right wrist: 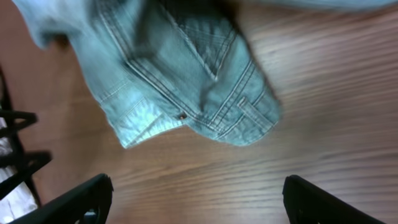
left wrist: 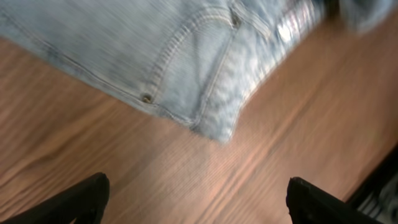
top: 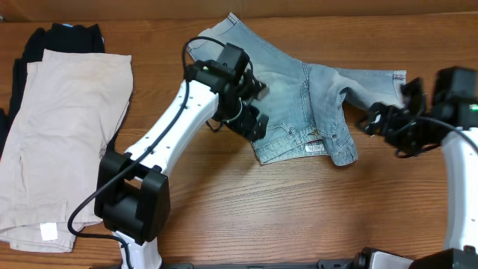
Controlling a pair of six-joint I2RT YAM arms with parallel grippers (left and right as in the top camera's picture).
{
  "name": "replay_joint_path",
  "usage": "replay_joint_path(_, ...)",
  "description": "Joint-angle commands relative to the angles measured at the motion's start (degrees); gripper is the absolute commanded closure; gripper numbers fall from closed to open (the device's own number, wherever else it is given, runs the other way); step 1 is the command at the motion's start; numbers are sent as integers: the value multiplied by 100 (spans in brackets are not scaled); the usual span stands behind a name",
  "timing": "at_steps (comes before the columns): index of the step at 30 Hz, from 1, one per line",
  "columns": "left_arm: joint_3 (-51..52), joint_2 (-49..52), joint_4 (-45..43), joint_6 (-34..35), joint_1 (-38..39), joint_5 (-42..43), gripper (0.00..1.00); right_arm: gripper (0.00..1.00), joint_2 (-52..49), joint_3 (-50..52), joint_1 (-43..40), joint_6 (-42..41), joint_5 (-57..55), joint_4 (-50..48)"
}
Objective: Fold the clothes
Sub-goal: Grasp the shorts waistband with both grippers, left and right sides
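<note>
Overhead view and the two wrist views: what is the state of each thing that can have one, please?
denim shorts: rumpled on the table, not neatly folded, held by no gripper.
left gripper: open, empty.
right gripper: open, empty.
beige trousers: folded, lying flat.
black garment: mostly covered by the beige trousers.
</note>
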State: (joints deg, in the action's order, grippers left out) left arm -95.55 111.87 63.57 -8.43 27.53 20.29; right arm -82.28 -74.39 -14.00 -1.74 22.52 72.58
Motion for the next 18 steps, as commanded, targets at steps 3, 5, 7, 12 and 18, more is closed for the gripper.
replay_joint_path(3, 267, -66, 223, -1110, 256, -125, 7, 10, -9, 702, 448, -533, -48, -612)
replay_joint_path(5, 503, -37, 105, -1104, 299, -129, 5, 10, -9, 820, 568, -603, -63, -772)
replay_joint_path(7, 835, -20, -116, -1084, 323, -122, 2, 10, -9, 881, 675, -601, -72, -933)
replay_joint_path(12, 1617, 22, -1005, -1060, 328, -79, 0, 10, -9, 883, 730, -601, -83, -1130)
replay_joint_path(18, 1993, 24, -2229, 122, 326, -564, 0, 10, -9, 883, 730, -629, -83, -1161)
